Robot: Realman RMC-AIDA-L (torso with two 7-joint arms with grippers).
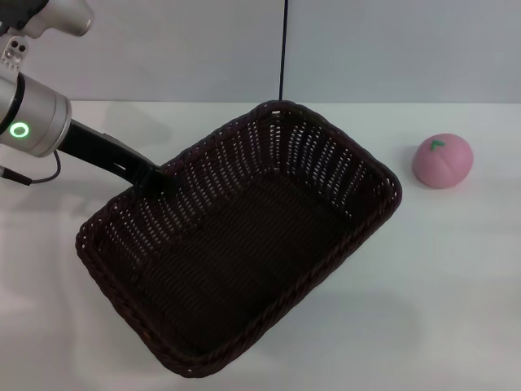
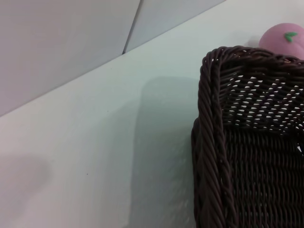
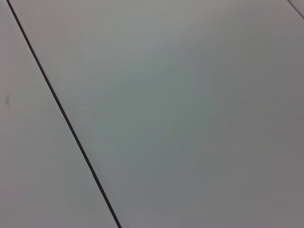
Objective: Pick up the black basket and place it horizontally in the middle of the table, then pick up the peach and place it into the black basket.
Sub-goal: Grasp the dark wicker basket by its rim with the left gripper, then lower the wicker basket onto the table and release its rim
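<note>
Your left gripper [image 1: 156, 181] sits clamped on the black basket's [image 1: 244, 244] rim; its long axis still lies diagonal across the tabletop [image 1: 456, 285].

No text, label, brand, number or sign is readable anywhere.

Non-task stuff: pale grey back wall [image 1: 366, 49] across the top of the head view, with a thin dark vertical seam [image 1: 283, 49] near top centre – same wall in the left wrist view's upper left [image 2: 61, 42]. Right wrist view – plain grey panel [image 3: 190, 118] crossed by a dark diagonal line [image 3: 61, 114]
</note>
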